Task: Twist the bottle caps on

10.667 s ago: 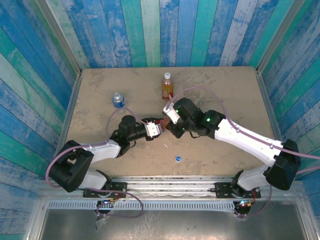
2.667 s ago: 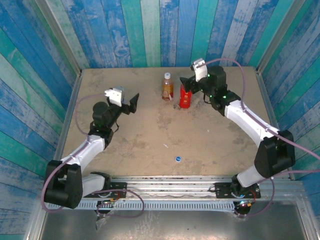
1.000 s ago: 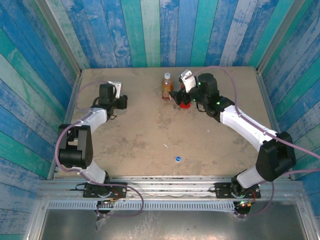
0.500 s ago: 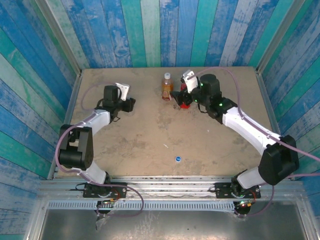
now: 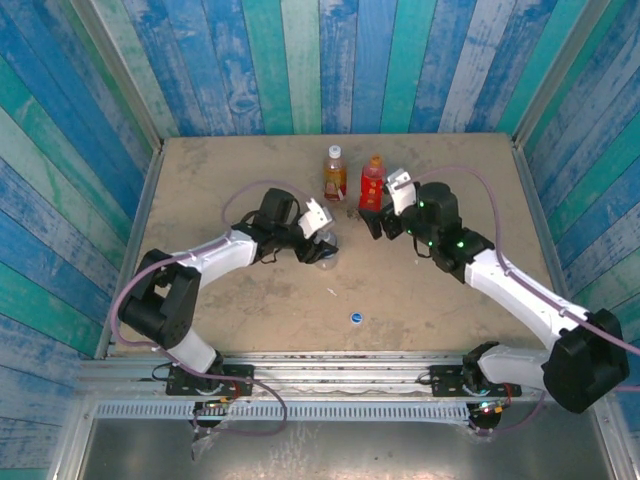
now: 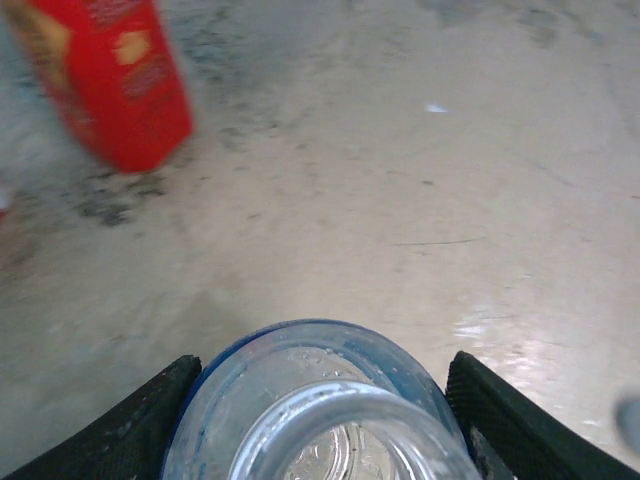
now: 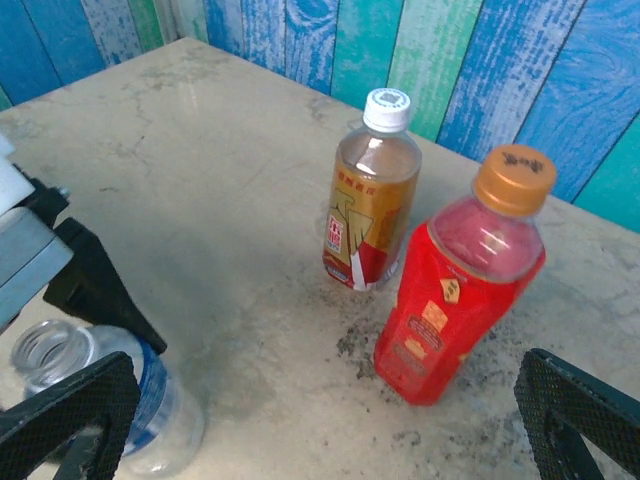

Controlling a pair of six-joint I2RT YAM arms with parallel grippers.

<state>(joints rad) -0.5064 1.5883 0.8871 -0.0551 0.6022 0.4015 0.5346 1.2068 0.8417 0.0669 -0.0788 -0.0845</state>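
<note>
Two of three bottles stand upright on a sandy bench [image 5: 450,300] walled in by blue and green painted planks. At the middle of the far edge, an amber tea bottle [image 7: 368,215] wearing a white cap [image 7: 387,108] stands just beside a red drink bottle [image 7: 450,310] wearing an orange cap [image 7: 515,178]. Seen from above, the tea bottle is on the left of the pair.

A clear bottle with a blue label [image 7: 150,410] is held nearer the arms and to the left of those two, apart from them. Its mouth is open, and the ring of its neck shows from above in the left wrist view. The left jaws are closed on this bottle, one dark finger [image 6: 130,430] pressed against each side of its shoulder.

A blue cap [image 5: 356,318] lies alone on the bench, closer to the near edge and well apart from the clear bottle.

The right jaws are spread wide and hold nothing. They hang just on the near side of the red bottle without touching it, and the right wrist camera looks out between them at both capped bottles.
</note>
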